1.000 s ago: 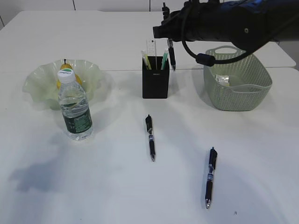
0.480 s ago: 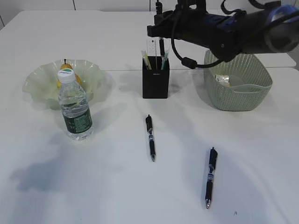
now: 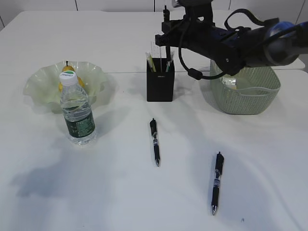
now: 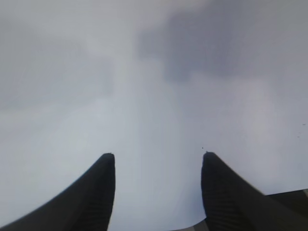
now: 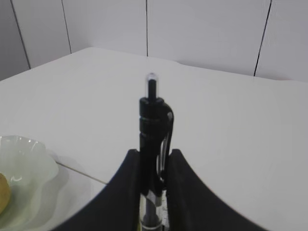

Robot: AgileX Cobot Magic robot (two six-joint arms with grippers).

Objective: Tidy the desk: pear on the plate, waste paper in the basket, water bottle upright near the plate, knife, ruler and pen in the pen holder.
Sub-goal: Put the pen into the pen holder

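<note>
My right hand (image 5: 154,161) is clamped on a black pen (image 5: 153,130) — upright, clicker end up, lower end above the pen holder (image 3: 160,79), which holds the ruler (image 3: 155,53). The basket (image 3: 245,86) holds the waste paper (image 3: 229,82); the plate (image 3: 48,84) — the pear (image 3: 69,69). My left hand (image 4: 158,159) hangs released.

Plain white wall panels (image 5: 202,29) at the back of the room — flat, split by thin dark upright seams.

The right gripper (image 3: 166,30) is carrying its clamped pen (image 3: 166,29) leftward and lowering it into the pen holder (image 3: 160,79).
</note>
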